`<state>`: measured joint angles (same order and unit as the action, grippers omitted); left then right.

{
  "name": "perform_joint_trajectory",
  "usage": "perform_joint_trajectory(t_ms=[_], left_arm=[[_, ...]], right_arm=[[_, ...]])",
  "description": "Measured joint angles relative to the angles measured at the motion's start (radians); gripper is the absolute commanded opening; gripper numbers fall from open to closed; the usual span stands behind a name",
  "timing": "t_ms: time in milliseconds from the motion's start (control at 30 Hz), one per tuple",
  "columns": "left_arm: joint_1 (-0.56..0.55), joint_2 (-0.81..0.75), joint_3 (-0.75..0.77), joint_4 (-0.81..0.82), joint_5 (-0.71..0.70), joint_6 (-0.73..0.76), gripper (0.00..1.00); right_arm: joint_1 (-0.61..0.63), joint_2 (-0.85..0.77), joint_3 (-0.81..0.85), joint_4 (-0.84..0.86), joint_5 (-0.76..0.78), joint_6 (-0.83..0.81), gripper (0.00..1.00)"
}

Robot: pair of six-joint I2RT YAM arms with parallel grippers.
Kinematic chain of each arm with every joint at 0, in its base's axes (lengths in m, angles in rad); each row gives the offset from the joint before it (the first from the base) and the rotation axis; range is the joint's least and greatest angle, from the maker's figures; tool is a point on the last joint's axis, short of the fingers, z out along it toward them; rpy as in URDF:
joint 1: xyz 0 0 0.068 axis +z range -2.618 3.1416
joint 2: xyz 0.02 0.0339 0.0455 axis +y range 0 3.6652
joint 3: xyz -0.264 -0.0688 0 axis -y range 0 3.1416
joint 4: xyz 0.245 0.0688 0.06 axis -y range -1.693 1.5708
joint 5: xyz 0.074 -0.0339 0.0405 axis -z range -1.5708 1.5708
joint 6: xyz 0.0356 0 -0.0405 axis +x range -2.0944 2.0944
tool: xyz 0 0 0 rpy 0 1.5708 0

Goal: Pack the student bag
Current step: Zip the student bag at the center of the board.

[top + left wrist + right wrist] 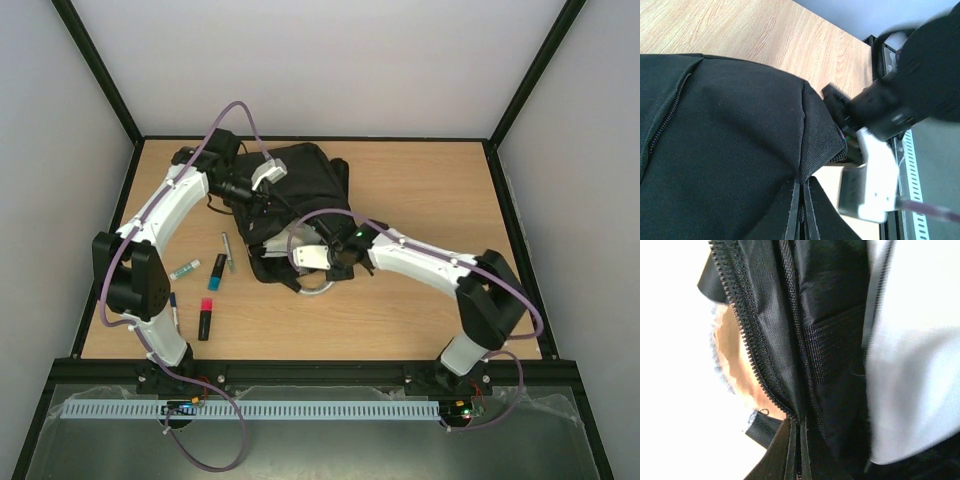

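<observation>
The student bag (305, 185), a large black backpack, lies on the wooden table behind the middle. My left gripper (262, 207) is at its left side. In the left wrist view that gripper (802, 187) is shut on a fold of the bag's black fabric (730, 140). My right gripper (325, 257) is at the bag's near edge. In the right wrist view it (799, 427) is shut on the bag's cloth right beside the open zip teeth (747, 335), with pale grey lining (835, 340) showing behind.
Loose on the table left of the bag lie a grey pen (228, 250), a blue marker (217, 271), a green-and-white marker (184, 269) and a red-and-black marker (205, 318). The bag's grey handle loop (318, 290) hangs toward the near edge.
</observation>
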<state>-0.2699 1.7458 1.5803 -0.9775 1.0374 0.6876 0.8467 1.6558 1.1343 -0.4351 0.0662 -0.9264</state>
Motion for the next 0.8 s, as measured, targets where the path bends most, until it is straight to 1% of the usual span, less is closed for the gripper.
perform_joint_trajectory(t_ms=[200,333,400,533,600,667,733,800], left_arm=[[0.001,0.000,0.003,-0.001,-0.001,0.005,0.02],[-0.002,0.003,0.037,-0.006,0.001,0.006,0.03],[-0.004,0.013,0.088,-0.012,-0.005,0.008,0.02],[0.005,0.044,0.247,-0.020,-0.024,-0.003,0.02],[0.012,0.052,0.325,-0.009,-0.035,-0.026,0.03],[0.016,0.051,0.385,0.031,-0.041,-0.063,0.02],[0.016,0.045,0.416,0.090,-0.048,-0.096,0.02],[0.016,0.035,0.422,0.144,-0.059,-0.125,0.02]], right_arm=[[-0.005,-0.140,0.134,-0.122,-0.038,0.034,0.01],[-0.009,-0.209,0.189,-0.183,-0.041,0.050,0.01],[-0.010,-0.234,0.199,-0.217,-0.042,0.060,0.01],[-0.011,-0.246,0.242,-0.309,-0.052,0.088,0.01],[-0.012,-0.236,0.309,-0.373,-0.067,0.103,0.01],[-0.013,-0.214,0.430,-0.439,-0.082,0.123,0.01],[-0.013,-0.203,0.546,-0.463,-0.085,0.142,0.01],[-0.016,-0.209,0.587,-0.459,-0.077,0.155,0.01]])
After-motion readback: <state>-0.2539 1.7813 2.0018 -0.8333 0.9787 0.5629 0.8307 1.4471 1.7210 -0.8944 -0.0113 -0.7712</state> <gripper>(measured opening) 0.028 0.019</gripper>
